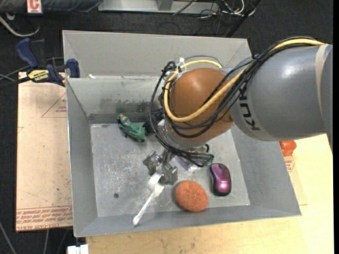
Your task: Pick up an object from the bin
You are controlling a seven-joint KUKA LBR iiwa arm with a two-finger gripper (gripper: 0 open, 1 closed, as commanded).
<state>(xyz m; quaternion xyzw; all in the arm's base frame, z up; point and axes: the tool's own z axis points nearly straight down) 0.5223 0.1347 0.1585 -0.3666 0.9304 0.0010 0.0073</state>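
I see the end effector point(160, 171) low in the grey metal bin point(106, 157), narrowly parted over the upper end of the slim white plastic stick point(146, 202), likely to straddle it, clear of the rough orange ball point(190, 196).

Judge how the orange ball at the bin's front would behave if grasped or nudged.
The orange ball looks pitted and spongy, so it is probably light, squashy and not slippery. It is rounded but slightly egg-shaped, so a push would likely roll it unevenly, perhaps into the purple mouse beside it.
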